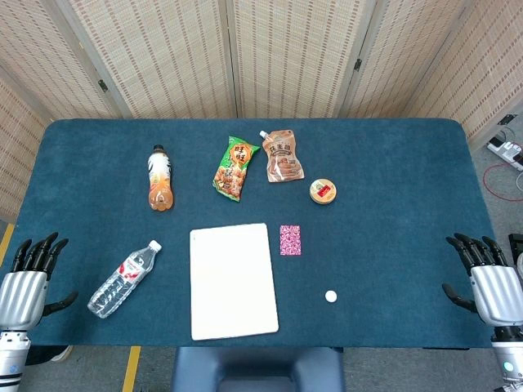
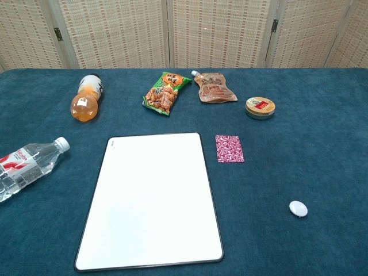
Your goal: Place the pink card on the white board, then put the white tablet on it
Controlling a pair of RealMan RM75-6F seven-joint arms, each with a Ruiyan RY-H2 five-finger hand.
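Observation:
The white board lies flat near the table's front middle. Just right of its far corner lies the pink patterned card, a little apart from the board. The small round white tablet sits further right and nearer the front edge. My left hand hovers at the table's front left corner, fingers spread and empty. At the front right edge my right hand is likewise open with nothing in it. Neither hand shows in the chest view.
A water bottle lies left of the board. Behind it are an orange drink bottle, a green snack bag, a brown pouch and a round tin.

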